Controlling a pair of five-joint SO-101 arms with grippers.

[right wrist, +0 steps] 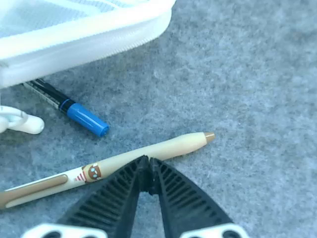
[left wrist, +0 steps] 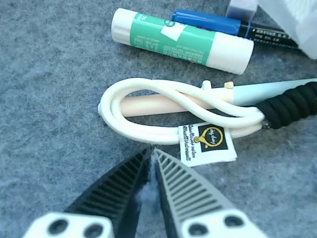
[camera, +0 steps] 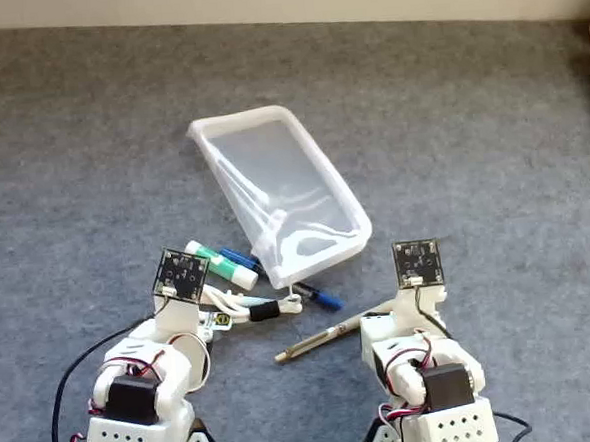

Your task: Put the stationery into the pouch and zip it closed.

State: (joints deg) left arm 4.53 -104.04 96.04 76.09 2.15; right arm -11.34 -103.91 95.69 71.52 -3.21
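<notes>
Left wrist view, left pincer [left wrist: 151, 149] together beside white cord [left wrist: 130, 130], right pincer [right wrist: 147, 159] together by cream pen [right wrist: 173, 146]

Open grey tabletop [camera: 449, 121] lies beyond the pouch [camera: 278, 182] and to both its sides, leaving me free passage. At the pouch's mouth, a glue stick [camera: 221, 265], blue marker [camera: 325, 299], looped white cord [left wrist: 108, 106] and cream pen [camera: 327, 336] crowd my approach.
</notes>
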